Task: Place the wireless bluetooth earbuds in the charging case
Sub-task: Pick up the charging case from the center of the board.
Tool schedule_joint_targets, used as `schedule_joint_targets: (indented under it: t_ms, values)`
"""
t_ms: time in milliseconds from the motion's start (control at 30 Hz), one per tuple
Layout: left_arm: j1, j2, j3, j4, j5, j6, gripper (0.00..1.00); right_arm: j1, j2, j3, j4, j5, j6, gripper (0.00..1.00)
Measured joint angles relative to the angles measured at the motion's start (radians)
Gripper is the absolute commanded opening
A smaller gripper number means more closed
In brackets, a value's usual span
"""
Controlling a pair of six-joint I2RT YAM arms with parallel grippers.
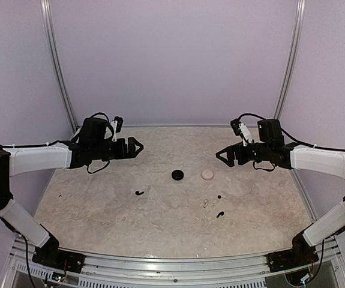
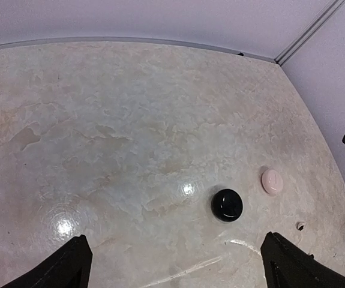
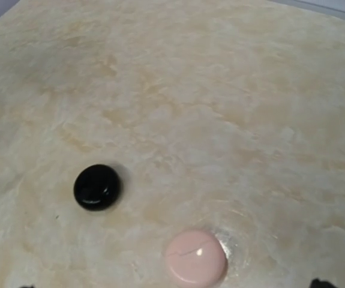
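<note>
Hovering: left hand (image 1: pixel 133 147), right hand (image 1: pixel 223 155) both spread, empty | black puck (image 1: pixel 177 174), pink puck (image 1: pixel 207 174) between | earbuds (image 1: pixel 139 193) lying unobstructed

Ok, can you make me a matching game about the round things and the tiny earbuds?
1 glossy black round puck
2 pale pink round puck
3 lone tiny black earbud
4 tiny pale see-through earbud

a farthest left
b middle of the table
c level with black puck, on its right
d just below pink puck in the top view

Pairs: 1-b, 2-c, 3-a, 4-d
</note>
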Motion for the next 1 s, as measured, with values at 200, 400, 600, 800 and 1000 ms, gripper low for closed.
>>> schedule_joint_targets:
  t_ms: [200, 400, 600, 800, 1000]
  values:
    - [-0.027, -0.010, -0.019, 0.040, 0.039, 0.005, 0.99, 0.058, 0.111, 0.103, -0.058, -0.032, -0.106, 0.99]
    - [0.003, -0.052, -0.101, 0.123, 0.132, -0.011, 0.99, 0.145, 0.316, 0.262, -0.108, -0.058, -0.203, 0.98]
    - [0.036, -0.113, -0.165, 0.182, 0.178, -0.027, 0.99, 0.207, 0.468, 0.383, -0.171, -0.067, -0.282, 0.94]
    - [0.055, -0.169, -0.226, 0.248, 0.201, -0.045, 0.99, 0.238, 0.591, 0.500, -0.224, -0.058, -0.343, 0.90]
    - [0.061, -0.205, -0.274, 0.285, 0.215, -0.047, 0.99, 0.258, 0.696, 0.607, -0.273, -0.019, -0.391, 0.84]
